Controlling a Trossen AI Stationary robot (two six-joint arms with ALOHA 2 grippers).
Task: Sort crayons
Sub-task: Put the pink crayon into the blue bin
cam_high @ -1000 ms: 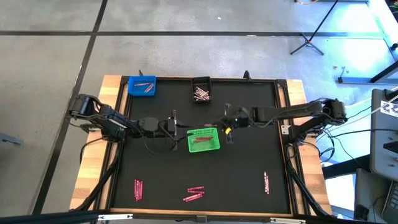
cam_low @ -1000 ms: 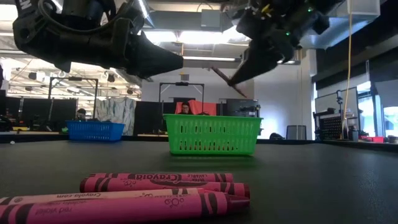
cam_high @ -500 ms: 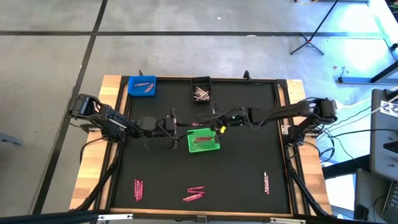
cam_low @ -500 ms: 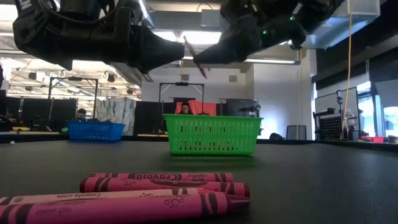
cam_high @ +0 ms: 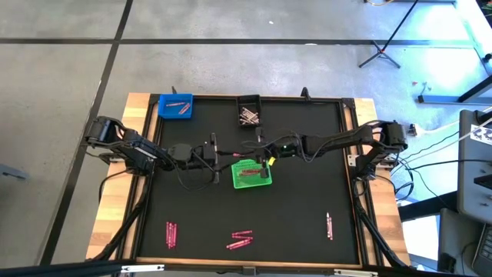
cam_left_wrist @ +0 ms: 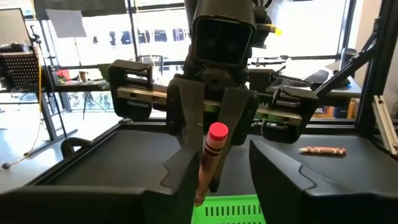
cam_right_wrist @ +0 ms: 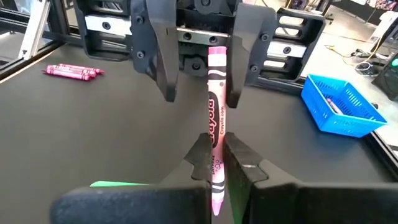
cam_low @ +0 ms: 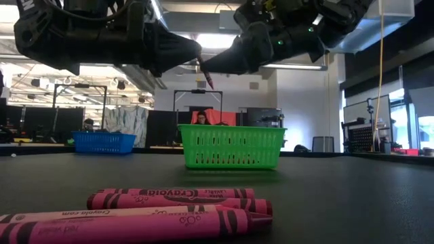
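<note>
1. Near edge: three crayon groups lie on the black mat (cam_high: 307,192), set apart. One group (cam_high: 170,235) lies near the left edge, one (cam_high: 240,240) at the centre, and a single crayon (cam_high: 329,225) near the right edge. In the low view the centre group (cam_low: 176,203) fills the foreground.
2. Between these groups and the green bin (cam_high: 252,174), the mat lies bare across its full width.
3. Centre: the green bin holds dark crayons. Both arms meet above its far-left corner.
4. Right gripper (cam_right_wrist: 216,163): fingers closed on a pink crayon (cam_right_wrist: 216,134), gripped at its lower part. The crayon extends out toward the left gripper.
5. Left gripper (cam_high: 224,157): fingers spread, standing on either side of the crayon's free end. Whether they touch the crayon, I cannot tell. It holds nothing else.
6. In the low view the crayon (cam_low: 205,72) hangs tilted between the two grippers, well above the green bin (cam_low: 232,146).
7. Far edge: the blue bin (cam_high: 176,106) sits at the far-left corner and holds pink crayons. The black bin (cam_high: 249,113) sits at the far centre and holds pale crayons. The far-right mat area is bare.
8. The mat lies on a wooden table (cam_high: 134,104), whose edge shows on both sides.
</note>
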